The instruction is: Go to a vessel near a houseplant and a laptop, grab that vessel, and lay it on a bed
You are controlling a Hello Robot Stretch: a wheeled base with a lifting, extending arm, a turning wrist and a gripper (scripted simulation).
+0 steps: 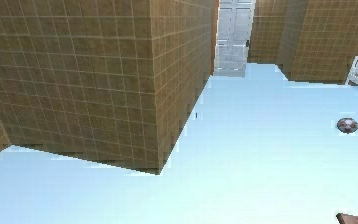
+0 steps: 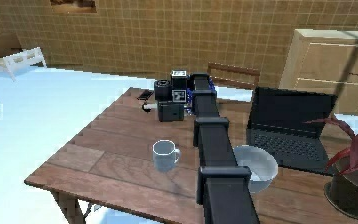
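One white mug (image 2: 166, 154), one bowl (image 2: 259, 166) on table (image 2: 92, 150); laptop (image 2: 287, 128) beside bowl

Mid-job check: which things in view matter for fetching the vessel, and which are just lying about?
For the job:
- white bowl and white mug, either of which could be the vessel
- laptop
- houseplant
- pincer

Lying about:
- chair
- wooden cabinet
- small round thing on the floor
- white door
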